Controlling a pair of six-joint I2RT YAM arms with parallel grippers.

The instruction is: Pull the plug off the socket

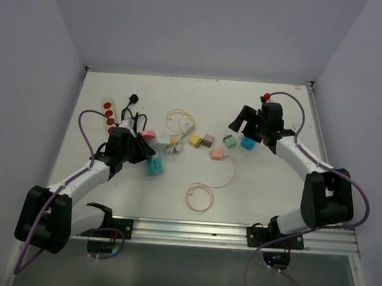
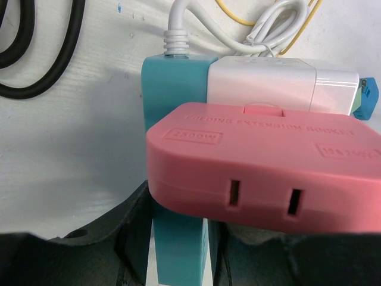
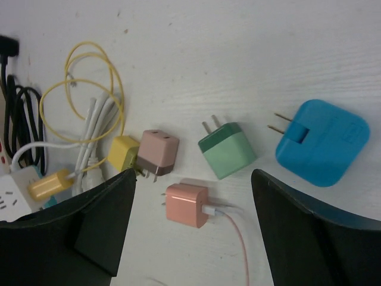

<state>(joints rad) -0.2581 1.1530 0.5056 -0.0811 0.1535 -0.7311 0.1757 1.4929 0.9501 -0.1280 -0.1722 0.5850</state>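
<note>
A teal socket block [image 2: 175, 89] with a white cable lies between the fingers of my left gripper [image 2: 178, 233], which is shut on its sides. A pink folding extension socket [image 2: 262, 161] sits across the teal block, close to the camera. A white adapter [image 2: 262, 83] sits against the teal block's far right side. In the top view the left gripper [image 1: 144, 152] is at the teal block [image 1: 155, 167], with the pink socket [image 1: 148, 135] beside it. My right gripper [image 1: 247, 126] is open and empty, and hangs above loose plugs [image 3: 193, 179].
Under the right gripper lie a salmon plug [image 3: 187, 205] with a pink cable, a green plug [image 3: 229, 149], a blue plug [image 3: 321, 142], a pink-brown plug [image 3: 158, 152] and a yellow plug [image 3: 123, 152]. White and yellow cables [image 3: 95, 125] lie left. A red-switch strip [image 1: 108, 112] lies far left.
</note>
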